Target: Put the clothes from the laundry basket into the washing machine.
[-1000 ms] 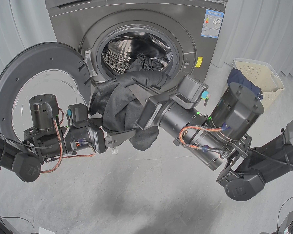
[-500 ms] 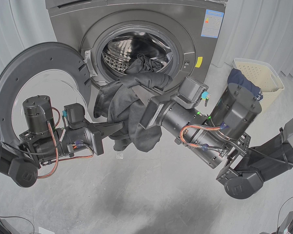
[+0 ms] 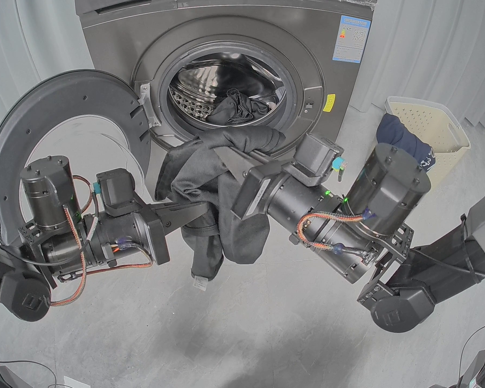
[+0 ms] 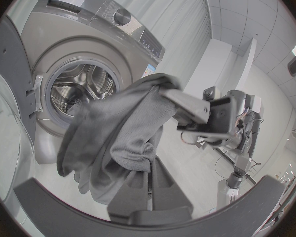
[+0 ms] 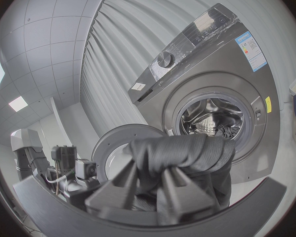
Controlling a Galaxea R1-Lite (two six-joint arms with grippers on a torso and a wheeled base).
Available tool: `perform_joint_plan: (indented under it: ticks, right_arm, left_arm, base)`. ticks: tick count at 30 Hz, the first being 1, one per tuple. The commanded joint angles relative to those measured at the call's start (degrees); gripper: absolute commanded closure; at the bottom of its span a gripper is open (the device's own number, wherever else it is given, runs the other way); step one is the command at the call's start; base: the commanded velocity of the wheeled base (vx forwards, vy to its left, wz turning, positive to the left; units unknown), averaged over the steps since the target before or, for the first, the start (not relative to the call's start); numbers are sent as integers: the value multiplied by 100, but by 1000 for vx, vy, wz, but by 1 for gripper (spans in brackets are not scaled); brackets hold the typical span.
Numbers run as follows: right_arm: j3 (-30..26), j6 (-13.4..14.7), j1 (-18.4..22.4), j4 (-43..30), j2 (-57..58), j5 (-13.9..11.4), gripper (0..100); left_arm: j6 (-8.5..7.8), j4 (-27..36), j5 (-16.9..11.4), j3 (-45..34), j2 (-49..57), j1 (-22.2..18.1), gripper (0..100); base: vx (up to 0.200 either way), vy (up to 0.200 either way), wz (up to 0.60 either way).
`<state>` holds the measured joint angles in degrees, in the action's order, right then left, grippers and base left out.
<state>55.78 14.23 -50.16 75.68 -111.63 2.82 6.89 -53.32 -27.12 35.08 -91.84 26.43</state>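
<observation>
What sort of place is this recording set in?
Probably a staged laundry corner: open front-loading washing machine, laundry basket beside it, dark garment hanging at its opening, curtains behind.

Pale curtains hang above a grey floor.

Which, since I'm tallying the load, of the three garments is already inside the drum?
The crumpled black garment in the washing machine drum. The grey garment hangs outside from the right pincer; the navy garment lies in the laundry basket.
</observation>
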Motion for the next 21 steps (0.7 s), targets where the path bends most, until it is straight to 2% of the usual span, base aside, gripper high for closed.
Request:
perform_joint_plan:
  ticks: [1,7,11,12,14,15,16,18,21]
  right_arm:
    - [-314,-8,24,-44,36,-18,0]
    - [-859,-16,51,-1,141,-53,0]
    - [-920,-16,59,-44,352,-53,0]
    - [-964,-16,95,-62,449,-62,0]
    - [-991,-25,121,-62,475,-62,0]
    - [-1210,-95,218,-53,590,-97,0]
    - [-1245,-122,226,-44,598,-106,0]
    - [-1676,-394,358,-1,669,-326,0]
    - [-1869,-500,402,8,678,-422,0]
  left_arm:
    - [85,6,14,-10,422,108,100]
    - [357,6,23,209,501,73,100]
    - [375,15,120,315,422,64,100]
    - [375,24,295,385,378,64,100]
    - [375,24,357,411,343,64,100]
    - [375,6,709,622,167,55,100]
    - [375,-3,744,658,158,55,100]
    - [401,-3,1095,939,61,64,100]
    - [419,-3,1227,1044,44,82,100]
  base:
    - [0,0,0]
    - [0,0,0]
    - [0,0,0]
    - [0,0,0]
    - [0,0,0]
    - [0,0,0]
    - [0,0,0]
    - [0,0,0]
    - [0,0,0]
